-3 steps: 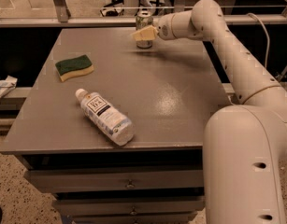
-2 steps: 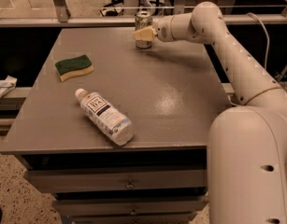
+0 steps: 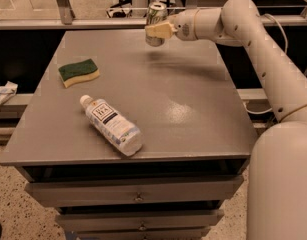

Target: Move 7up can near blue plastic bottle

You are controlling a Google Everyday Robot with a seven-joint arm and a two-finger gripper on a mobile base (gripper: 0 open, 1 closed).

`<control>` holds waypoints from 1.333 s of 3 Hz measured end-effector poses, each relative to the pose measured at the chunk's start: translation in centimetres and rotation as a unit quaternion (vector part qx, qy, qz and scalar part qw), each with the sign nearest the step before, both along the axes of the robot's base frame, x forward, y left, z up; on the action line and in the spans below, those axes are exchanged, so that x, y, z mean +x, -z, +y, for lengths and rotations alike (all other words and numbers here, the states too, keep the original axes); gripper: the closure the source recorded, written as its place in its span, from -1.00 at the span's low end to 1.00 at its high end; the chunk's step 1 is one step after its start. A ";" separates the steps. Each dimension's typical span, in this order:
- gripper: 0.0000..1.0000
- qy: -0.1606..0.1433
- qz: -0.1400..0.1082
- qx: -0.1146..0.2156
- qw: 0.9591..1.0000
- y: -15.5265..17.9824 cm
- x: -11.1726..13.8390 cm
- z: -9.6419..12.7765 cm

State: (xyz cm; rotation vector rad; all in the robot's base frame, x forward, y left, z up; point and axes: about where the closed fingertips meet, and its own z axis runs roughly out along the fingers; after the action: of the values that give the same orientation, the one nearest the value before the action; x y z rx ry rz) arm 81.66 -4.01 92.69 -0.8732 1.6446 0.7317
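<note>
The 7up can [image 3: 155,15] is silver and green with a silver top. It is held upright in my gripper [image 3: 158,30], lifted a little above the far edge of the grey table [image 3: 193,109]. The gripper's pale fingers [image 3: 160,31] are shut around the can's lower half. The blue plastic bottle [image 3: 111,124] lies on its side at the front left of the table, white cap pointing to the back left, white label with a dark band facing up. The can is far from the bottle.
A green-and-yellow sponge [image 3: 78,72] lies at the table's left side. My arm [image 3: 258,39] reaches in from the right over the far right corner. Drawers sit below the tabletop. A crumpled white packet [image 3: 2,94] lies on a ledge to the left.
The gripper has risen with the can, which now hangs above the table's far edge. The bottle and sponge have not moved.
</note>
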 end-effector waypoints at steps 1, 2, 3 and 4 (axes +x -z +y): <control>1.00 -0.083 0.011 0.010 0.996 -1.5 -6.1 0.1; 1.00 -0.148 0.044 0.013 0.988 -0.1 -11.0 0.9; 1.00 -0.210 0.074 0.010 0.975 1.9 -15.7 2.1; 0.96 -0.277 0.079 -0.004 0.958 3.4 -20.9 3.8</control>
State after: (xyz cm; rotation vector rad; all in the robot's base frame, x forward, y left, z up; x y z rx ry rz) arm 60.77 -0.24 89.33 -1.3341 1.5458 1.2045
